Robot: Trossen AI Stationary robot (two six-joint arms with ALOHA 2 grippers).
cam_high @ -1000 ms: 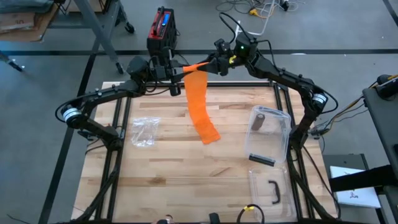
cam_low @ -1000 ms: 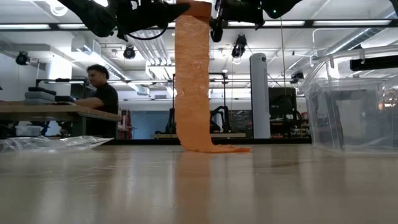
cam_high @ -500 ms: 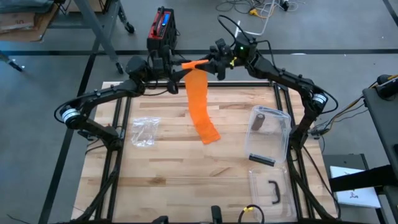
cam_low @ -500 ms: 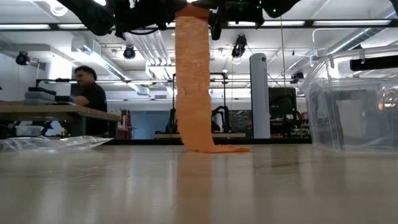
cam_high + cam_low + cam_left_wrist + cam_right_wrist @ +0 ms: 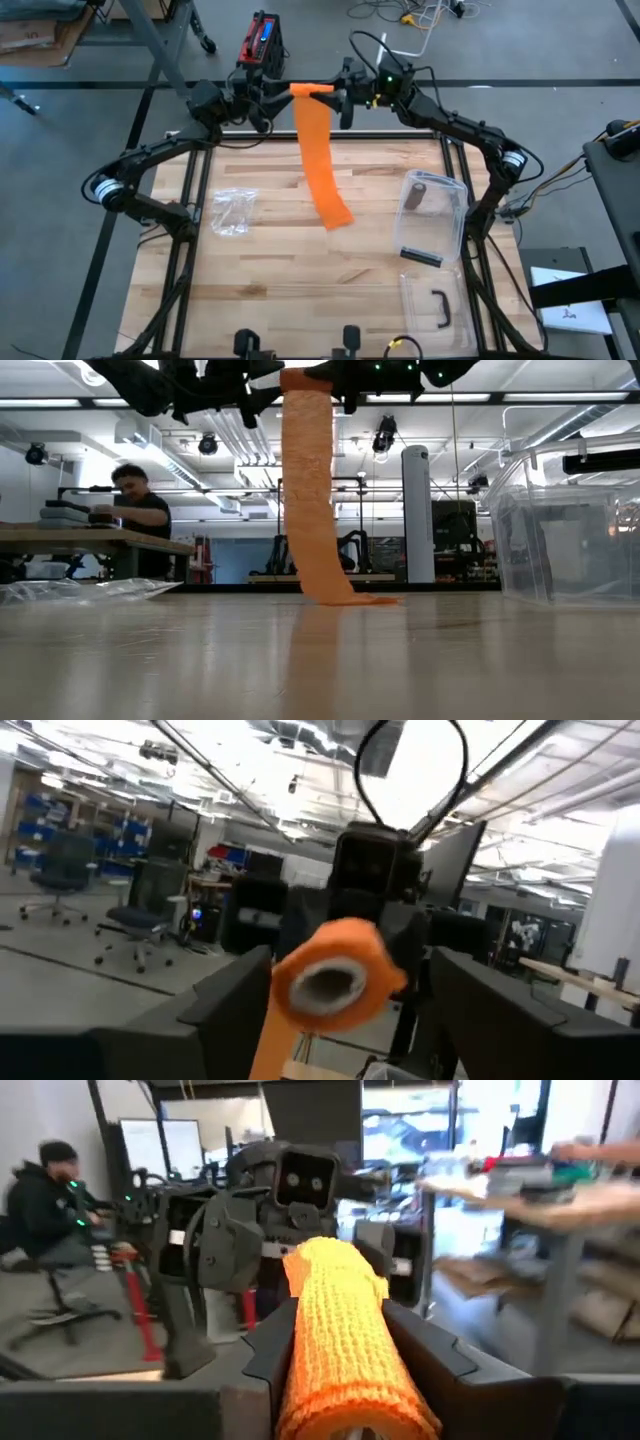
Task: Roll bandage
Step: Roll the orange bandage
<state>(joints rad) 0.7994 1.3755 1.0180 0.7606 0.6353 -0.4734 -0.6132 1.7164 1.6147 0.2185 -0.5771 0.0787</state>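
Bandage: the orange woven bandage roll (image 5: 345, 1350) is clamped between the right gripper (image 5: 338, 97) fingers; its strip is hung to the wooden tabletop (image 5: 300, 270) near the far edge.
Left gripper (image 5: 262, 101): part open, the end of the roll loosely between its fingers.
Clear plastic box (image 5: 432, 215): near the right edge, a dark item possibly inside.

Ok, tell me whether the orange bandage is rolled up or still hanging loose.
Mostly unrolled: the orange bandage hangs as a long strip, its tail on the wooden table.

No legible text — no label, brand, number or sign — on anything in view, except a "30" on the cardboard box at the top left
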